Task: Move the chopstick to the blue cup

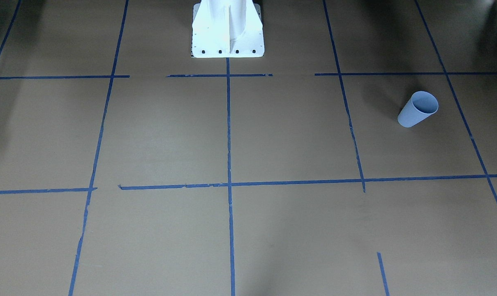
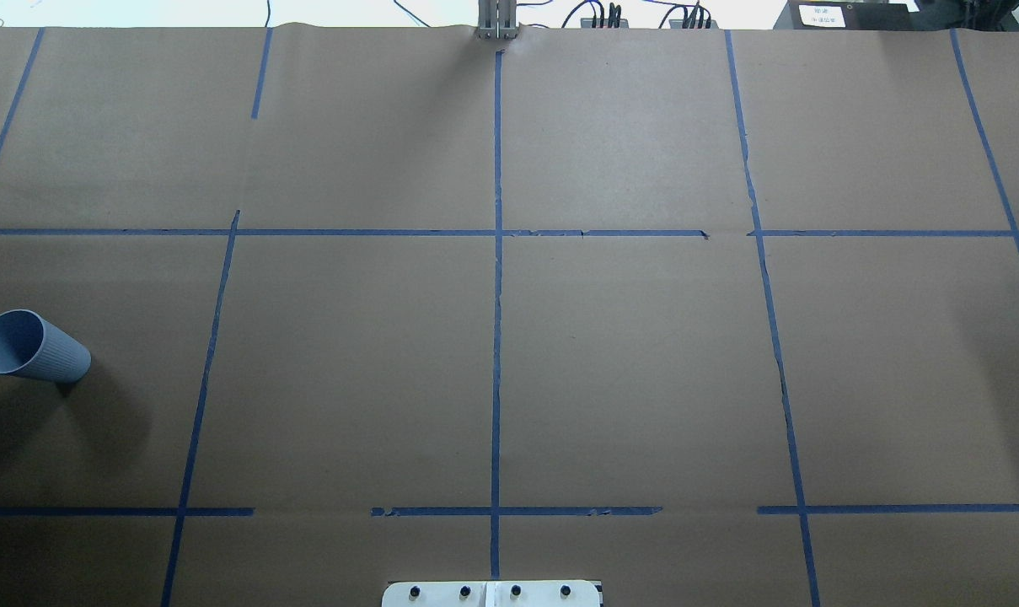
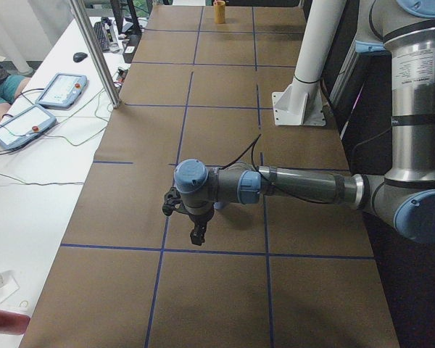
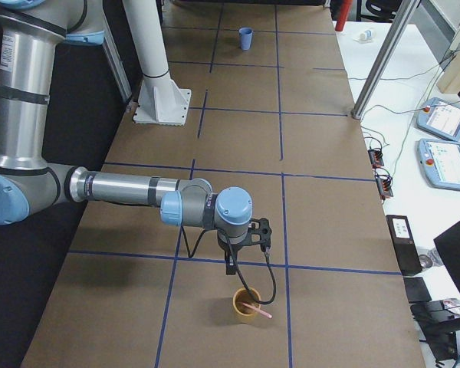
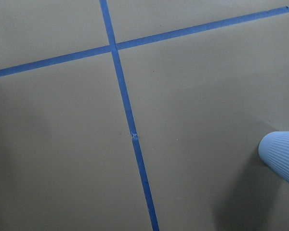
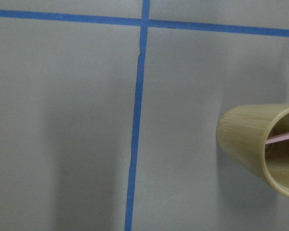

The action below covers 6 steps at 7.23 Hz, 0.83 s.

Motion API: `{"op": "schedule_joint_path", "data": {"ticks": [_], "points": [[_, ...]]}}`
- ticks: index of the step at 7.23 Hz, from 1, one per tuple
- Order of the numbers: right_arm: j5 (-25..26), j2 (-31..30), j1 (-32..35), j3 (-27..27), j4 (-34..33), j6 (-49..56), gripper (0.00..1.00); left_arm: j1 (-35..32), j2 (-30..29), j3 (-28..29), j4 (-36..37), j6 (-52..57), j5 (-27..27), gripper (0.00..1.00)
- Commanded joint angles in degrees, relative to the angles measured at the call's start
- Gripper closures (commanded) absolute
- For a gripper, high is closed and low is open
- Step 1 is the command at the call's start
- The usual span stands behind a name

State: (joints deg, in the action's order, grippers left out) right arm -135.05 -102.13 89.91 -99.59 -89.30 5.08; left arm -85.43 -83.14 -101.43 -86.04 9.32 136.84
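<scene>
Well, my right claw point(image 4: 228, 264) hangs low over the bench point(image 4: 322, 207), and its jaws are apart. The chopstick point(image 4: 257, 310) is not in this claw. It leans inside a tan cup point(image 4: 245, 307) that stands near the claw, toward the bench end, with its pink tip past the rim. The blue cup point(image 4: 246, 38) stands upright, well apart from this claw, at the far end. My left claw point(image 3: 196, 235) hangs near that cup, and its jaws are apart too.
</scene>
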Motion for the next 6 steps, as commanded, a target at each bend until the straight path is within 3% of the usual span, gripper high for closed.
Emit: {"op": "schedule_joint_path", "data": {"ticks": [1, 3, 6], "points": [[-0.1, 0.0, 0.0, 0.0, 0.0, -0.1, 0.0, 0.2, -0.1, 0.0, 0.0, -0.1, -0.1, 0.0], [-0.1, 0.0, 0.0, -0.1, 0.1, -0.1, 0.0, 0.6, -0.3, 0.1, -0.1, -0.2, -0.5, 0.0], [-0.2, 0.1, 0.0, -0.2, 0.2, -0.1, 0.0, 0.6, -7.3, 2.7, -7.1, -0.4, 0.2, 0.0]]}}
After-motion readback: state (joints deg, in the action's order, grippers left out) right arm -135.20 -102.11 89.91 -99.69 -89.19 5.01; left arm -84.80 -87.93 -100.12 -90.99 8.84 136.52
